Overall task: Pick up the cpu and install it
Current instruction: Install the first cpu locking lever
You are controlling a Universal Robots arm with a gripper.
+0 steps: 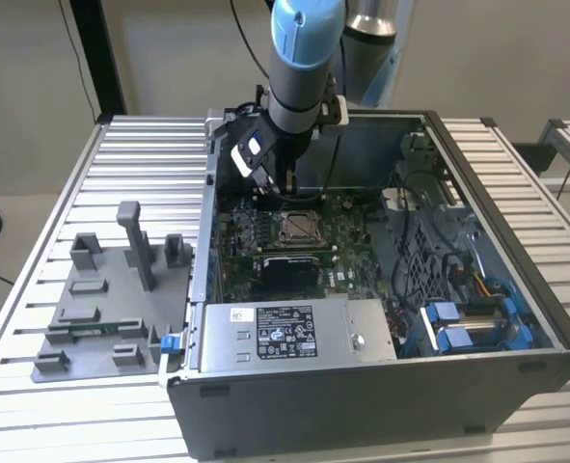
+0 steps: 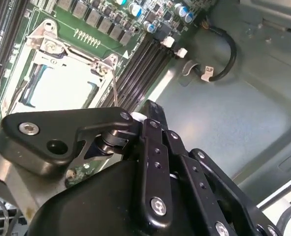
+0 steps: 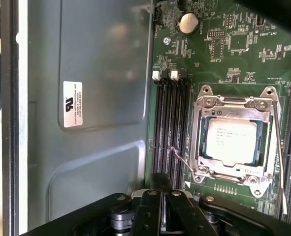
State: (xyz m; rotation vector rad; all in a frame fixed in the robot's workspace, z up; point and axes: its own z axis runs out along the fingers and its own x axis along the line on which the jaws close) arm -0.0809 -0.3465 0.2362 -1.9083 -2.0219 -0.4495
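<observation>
CPU [image 3: 232, 141] sits in socket [image 3: 234, 101], gripper [image 3: 161, 181] closed and empty just beside; seating looks done, lever [image 3: 179, 160] seems unlatched and would need fine fingertip contact.

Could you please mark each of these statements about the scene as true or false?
1. The cpu lies in the metal-framed socket on the motherboard. True.
2. The gripper is holding the cpu. False: its fingers are shut on nothing, and the cpu sits apart from them in the socket.
3. The grey fixture tray stands inside the computer case. False: it stands on the table outside the case, on the exterior view's left.
4. The gripper hangs over the open computer case. True.
</observation>
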